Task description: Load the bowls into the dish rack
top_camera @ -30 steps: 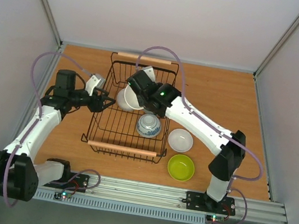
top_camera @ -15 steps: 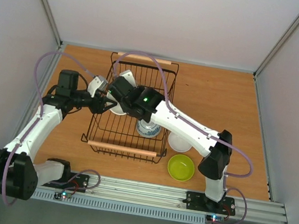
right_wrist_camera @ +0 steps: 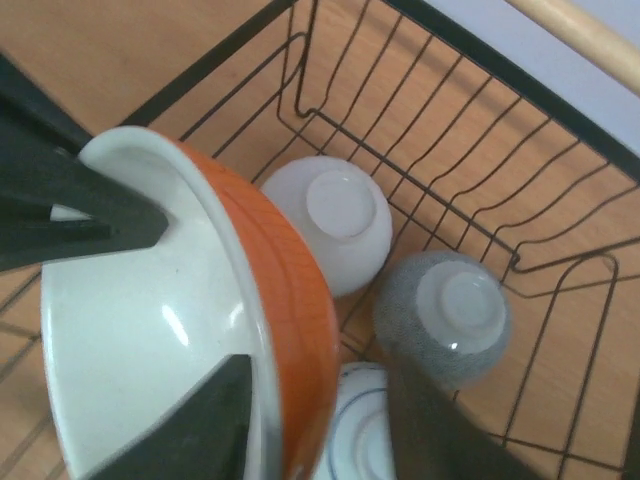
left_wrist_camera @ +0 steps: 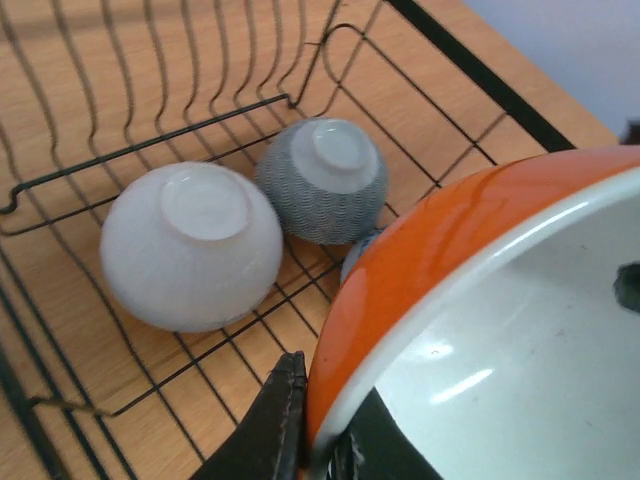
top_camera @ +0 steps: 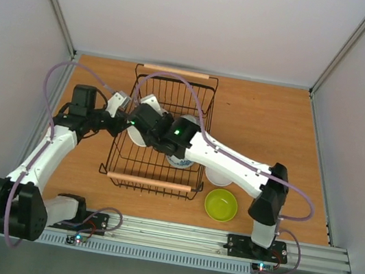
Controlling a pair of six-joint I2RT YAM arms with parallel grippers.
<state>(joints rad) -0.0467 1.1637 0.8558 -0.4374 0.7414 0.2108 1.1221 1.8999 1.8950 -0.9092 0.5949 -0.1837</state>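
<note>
The orange bowl (left_wrist_camera: 430,250), white inside, hangs tilted over the left side of the dish rack (top_camera: 154,183). My left gripper (left_wrist_camera: 322,420) is shut on the bowl's rim, one finger outside and one inside. My right gripper (right_wrist_camera: 315,400) is open and straddles the opposite rim (right_wrist_camera: 300,300), its outer finger standing off the orange wall. Below in the rack lie an upturned white bowl (left_wrist_camera: 190,245), an upturned grey bowl (left_wrist_camera: 322,180) and a blue-ringed bowl (right_wrist_camera: 365,430). In the top view both grippers meet at the bowl (top_camera: 136,133).
A lime green bowl (top_camera: 221,205) and a white bowl (top_camera: 216,177), partly under the right arm, sit on the wooden table right of the rack. The rack's black wire walls (right_wrist_camera: 560,110) rise around the bowls. The right arm reaches across the rack.
The right arm carried the orange bowl leftward across the rack to the left gripper. The left gripper closed on its rim, and the right gripper's jaws opened.
</note>
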